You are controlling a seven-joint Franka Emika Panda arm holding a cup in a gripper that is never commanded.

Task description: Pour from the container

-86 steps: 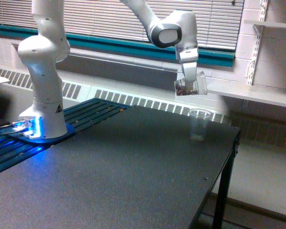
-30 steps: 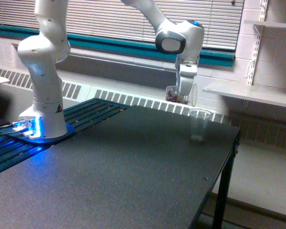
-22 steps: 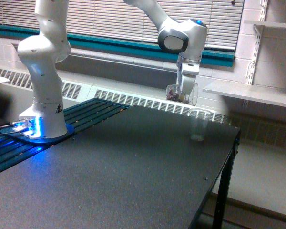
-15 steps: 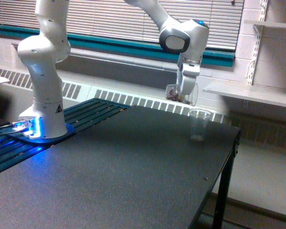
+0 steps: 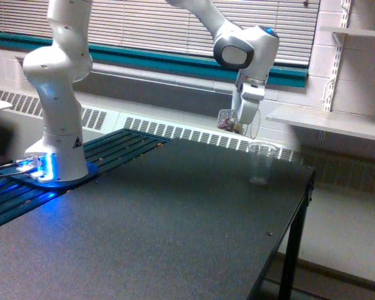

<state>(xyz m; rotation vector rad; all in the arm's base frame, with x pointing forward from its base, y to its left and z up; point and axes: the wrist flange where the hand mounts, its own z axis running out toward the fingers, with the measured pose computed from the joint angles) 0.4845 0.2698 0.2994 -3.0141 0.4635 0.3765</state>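
Container [image 5: 236, 121] hangs in the air, held tight in the gripper [image 5: 242, 120], with little reddish-brown bits inside it. It sits just up and to 10 o'clock from the small clear cup [image 5: 261, 164], which stands on the dark table [image 5: 144, 231] near the far edge. I think the pour is just starting. Next, the container should go over the cup's open top and tip slowly, so that no bits spill.

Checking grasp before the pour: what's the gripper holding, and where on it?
The gripper holds the container, the clear beaker with reddish-brown pieces, clamped by its side wall; exact finger contact is too small to tell.
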